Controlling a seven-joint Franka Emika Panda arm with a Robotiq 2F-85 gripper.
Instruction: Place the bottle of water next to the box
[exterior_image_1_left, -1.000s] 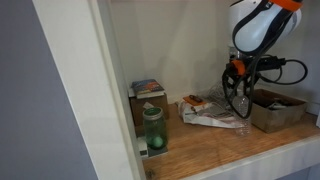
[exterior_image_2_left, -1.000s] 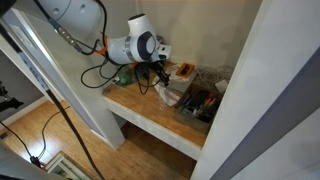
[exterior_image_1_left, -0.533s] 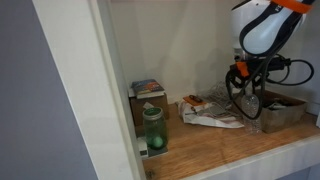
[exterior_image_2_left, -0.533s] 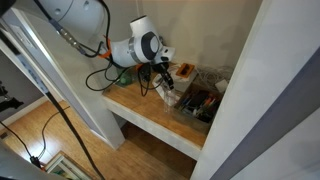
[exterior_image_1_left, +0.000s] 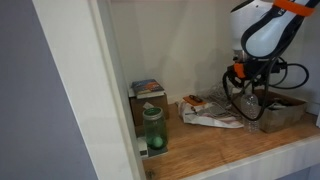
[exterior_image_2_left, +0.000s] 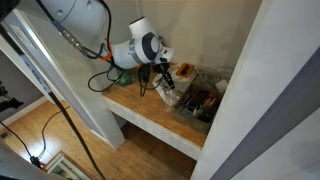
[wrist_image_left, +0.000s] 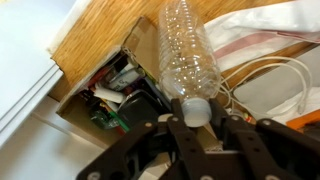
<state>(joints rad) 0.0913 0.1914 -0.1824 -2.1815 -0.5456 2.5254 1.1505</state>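
The bottle of water (wrist_image_left: 188, 55) is clear, ribbed plastic with a white cap. My gripper (wrist_image_left: 197, 115) is shut on its neck and cap. In both exterior views the bottle (exterior_image_1_left: 247, 106) (exterior_image_2_left: 168, 93) hangs upright under the gripper (exterior_image_1_left: 244, 92) (exterior_image_2_left: 163, 82), close to the near side of the box. The box (exterior_image_1_left: 281, 111) (exterior_image_2_left: 199, 106) is low brown cardboard filled with small items. In the wrist view the box (wrist_image_left: 112, 82) lies just left of the bottle.
A green-tinted jar (exterior_image_1_left: 153, 130) stands at the shelf's front corner. A small printed carton (exterior_image_1_left: 148, 89) sits behind it. Flat packets and white plastic (exterior_image_1_left: 208, 111) (wrist_image_left: 285, 55) lie beside the box. Alcove walls close in the wooden shelf (exterior_image_1_left: 215, 148).
The gripper, still holding the bottle, has shifted slightly towards the box. The jar, carton and box have not moved.
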